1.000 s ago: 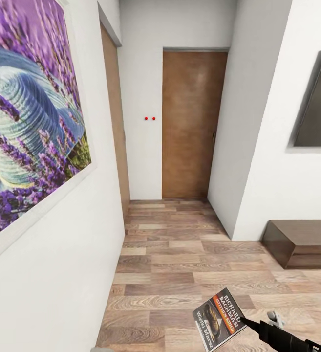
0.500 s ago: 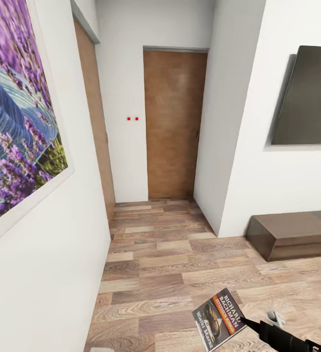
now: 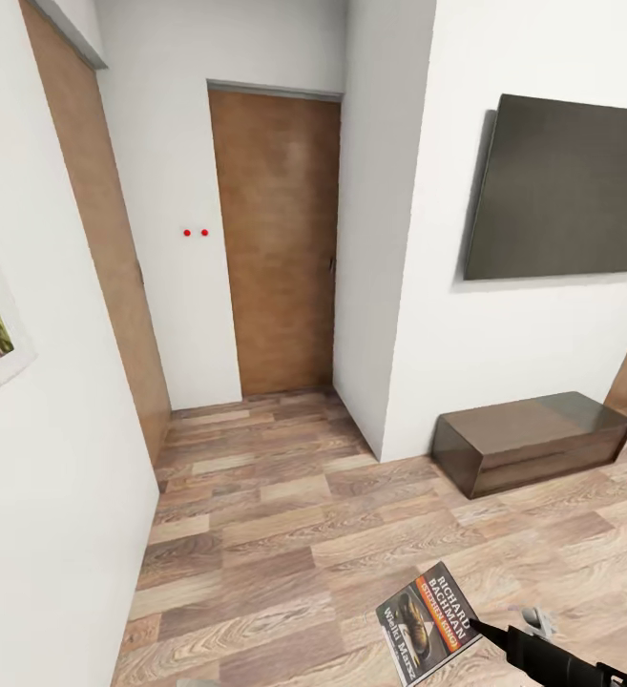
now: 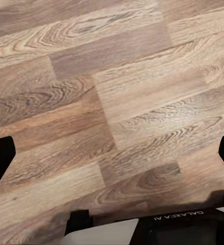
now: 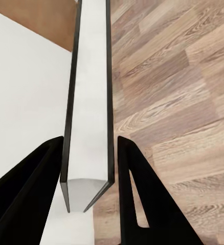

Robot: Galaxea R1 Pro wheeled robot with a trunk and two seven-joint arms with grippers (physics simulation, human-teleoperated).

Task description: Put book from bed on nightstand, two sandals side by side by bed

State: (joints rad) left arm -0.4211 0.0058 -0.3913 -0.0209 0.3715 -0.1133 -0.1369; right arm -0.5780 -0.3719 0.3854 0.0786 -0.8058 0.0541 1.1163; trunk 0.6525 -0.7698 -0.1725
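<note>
Left gripper (image 4: 112,153) over bare floor (image 4: 117,92), fingers spread, empty. Closed door (image 3: 280,239) mid-hall. Book (image 3: 428,622) low right, pinched edge-on by right gripper (image 5: 89,168), clamped at the open page edge (good hold). Likely light, thick and stiff with a slick cover; could slip. Low cabinet (image 3: 532,441) under wall screen (image 3: 566,191).

R arm low at your right | right gripper (image 5: 89,168) clamped on the book (image 3: 428,620) (edge-on) | left gripper (image 4: 112,153) fingers spread wide
</note>
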